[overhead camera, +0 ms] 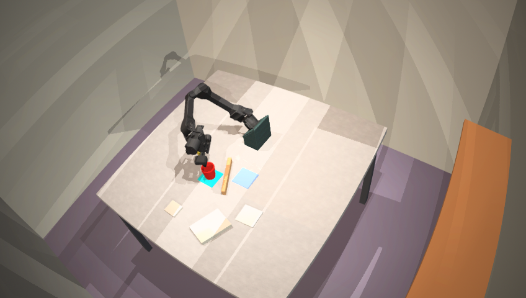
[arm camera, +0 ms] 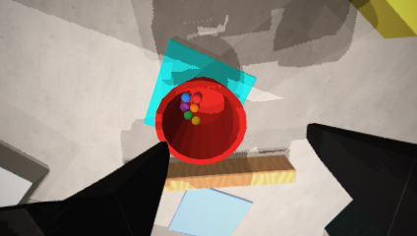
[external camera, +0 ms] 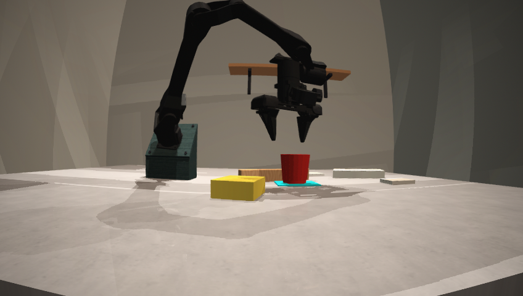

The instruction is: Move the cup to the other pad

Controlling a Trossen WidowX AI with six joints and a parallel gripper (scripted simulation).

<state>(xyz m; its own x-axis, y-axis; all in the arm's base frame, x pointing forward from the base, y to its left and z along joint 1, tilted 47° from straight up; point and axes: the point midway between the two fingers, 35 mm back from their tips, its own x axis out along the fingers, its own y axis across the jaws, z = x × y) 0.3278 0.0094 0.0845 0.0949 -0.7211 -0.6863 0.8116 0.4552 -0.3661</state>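
The red cup [overhead camera: 209, 171] [external camera: 295, 168] [arm camera: 202, 143] stands upright on the cyan pad [overhead camera: 211, 183] [external camera: 314, 184] [arm camera: 179, 61]. Several coloured marbles [arm camera: 191, 108] lie inside it in the wrist view. The light blue pad [overhead camera: 245, 177] [arm camera: 211, 211] is bare, on the other side of the wooden bar. My gripper [external camera: 287, 140] [arm camera: 236, 139] is open and empty. Its fingertips hang above the cup's rim, apart from it, in the exterior view. In the top view the fingers are mostly hidden behind the gripper body.
A wooden bar [overhead camera: 226, 176] [external camera: 259, 174] [arm camera: 231, 172] lies between the two pads. A yellow block [external camera: 236, 189] [arm camera: 400, 17] lies near the cyan pad. A large pale block [overhead camera: 210, 226] [external camera: 358, 173] and two small flat pale pieces, one square [overhead camera: 249, 215] and one smaller [overhead camera: 173, 208], lie farther off.
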